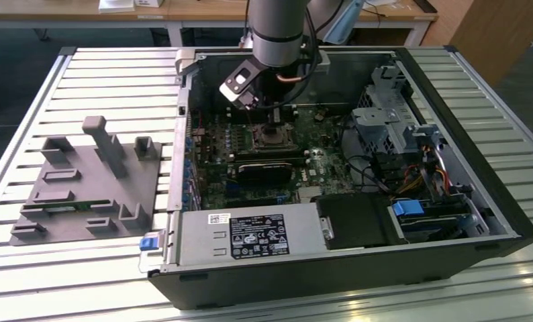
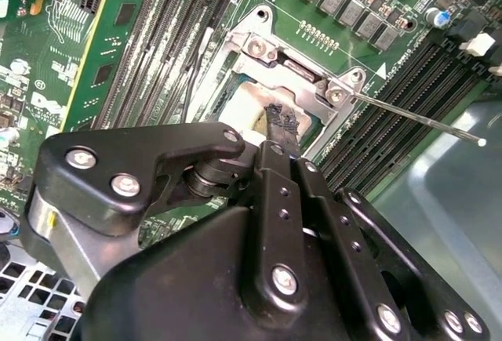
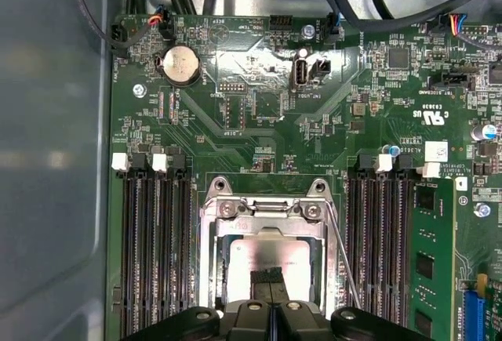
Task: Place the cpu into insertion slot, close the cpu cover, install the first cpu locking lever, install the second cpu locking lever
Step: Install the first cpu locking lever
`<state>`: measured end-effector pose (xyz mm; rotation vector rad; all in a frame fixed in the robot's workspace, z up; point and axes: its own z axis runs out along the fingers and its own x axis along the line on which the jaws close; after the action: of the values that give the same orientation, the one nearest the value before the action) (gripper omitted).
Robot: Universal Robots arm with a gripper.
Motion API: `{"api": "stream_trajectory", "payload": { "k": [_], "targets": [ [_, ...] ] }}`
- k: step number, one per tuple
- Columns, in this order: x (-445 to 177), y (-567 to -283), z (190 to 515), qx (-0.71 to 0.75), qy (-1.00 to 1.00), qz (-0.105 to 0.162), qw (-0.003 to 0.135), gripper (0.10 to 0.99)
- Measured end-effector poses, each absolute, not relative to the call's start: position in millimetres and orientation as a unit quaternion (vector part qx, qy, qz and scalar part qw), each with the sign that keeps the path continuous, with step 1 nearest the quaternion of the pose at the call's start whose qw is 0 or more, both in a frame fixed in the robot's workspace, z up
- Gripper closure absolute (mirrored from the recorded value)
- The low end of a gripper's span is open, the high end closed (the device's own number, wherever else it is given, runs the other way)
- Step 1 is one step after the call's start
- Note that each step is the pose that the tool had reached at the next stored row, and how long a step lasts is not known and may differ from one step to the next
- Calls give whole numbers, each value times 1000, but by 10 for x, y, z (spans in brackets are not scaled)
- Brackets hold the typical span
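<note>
Slatted metal table (image 1: 87, 67) w/ an open PC case (image 1: 481, 134) lying on its side. A grey fixture (image 1: 78, 181) sits beside it, at the exterior view's left. Arm (image 1: 280, 27) reaches down into the case, and the gripper (image 1: 274, 115) hangs right over the insertion slot (image 1: 274, 136) on the motherboard (image 3: 259, 137).

In the first wrist view the cpu (image 3: 267, 251) lies flat in the slot, pale silver top up. The cpu cover (image 3: 271, 223) frames it and looks to be down, but can't tell if it's latched. Gripper (image 3: 271, 277) fingers are pressed together, no gap btwn them, tips at the cpu's top face approx. mid-chip. Can't tell if they actually touch.

Second wrist view: same black tips (image 2: 282, 121) over the cpu (image 2: 245, 114). One thin locking lever (image 2: 416, 117) sticks out free from a corner of the slot, angled across the memory slots (image 3: 153, 247) on that side. In the first wrist view the lever (image 3: 339, 247) runs just beside the slot's edge. Coin cell (image 3: 180, 64) sits well apart from the slot.
</note>
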<state>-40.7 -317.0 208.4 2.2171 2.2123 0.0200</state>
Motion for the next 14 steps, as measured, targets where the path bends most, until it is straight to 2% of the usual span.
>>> {"api": "stream_trajectory", "payload": {
  "k": [14],
  "targets": [
    [-407,-3170,2327,708,706,6,5,980]
  ]
}}
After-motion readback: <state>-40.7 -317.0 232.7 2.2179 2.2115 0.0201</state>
